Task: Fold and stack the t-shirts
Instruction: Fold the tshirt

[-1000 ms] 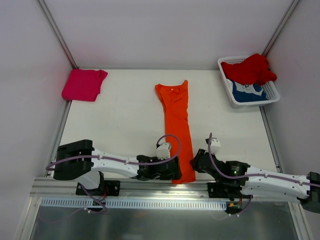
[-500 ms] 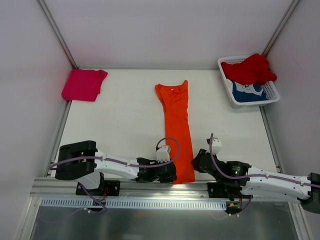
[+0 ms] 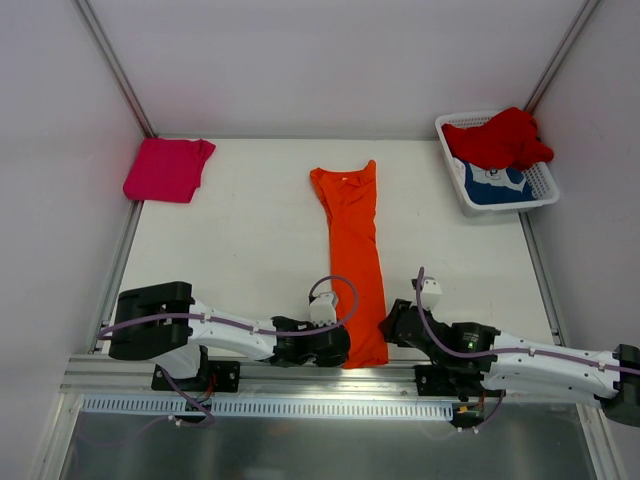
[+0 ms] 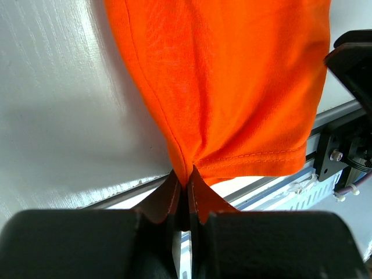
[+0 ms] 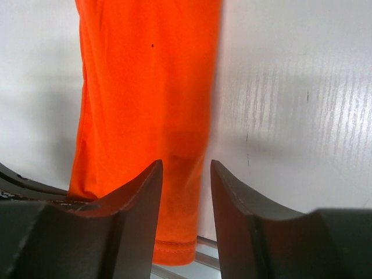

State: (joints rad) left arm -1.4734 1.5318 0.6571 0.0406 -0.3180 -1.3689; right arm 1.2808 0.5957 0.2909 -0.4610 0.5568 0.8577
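1. Bottom centre: left tool (image 4: pixel 187 195) pinches the hem corner of the long bright orange cloth t-shirt (image 3: pixel 355 235); right tool (image 5: pixel 186 174) is spread over the opposite hem edge.
2. Light, limp cloth will likely sag; grip both hem corners.
3. Upper left: folded magenta-pink cloth t-shirt (image 3: pixel 167 168).

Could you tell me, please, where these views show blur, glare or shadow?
Top view: evenly lit, hardly any shadow. Left wrist view: the orange shirt hem stitching is sharp, with glare streaks on the table. Right wrist view: the shirt edge looks soft, and a grey shadow lies on the table beside it.
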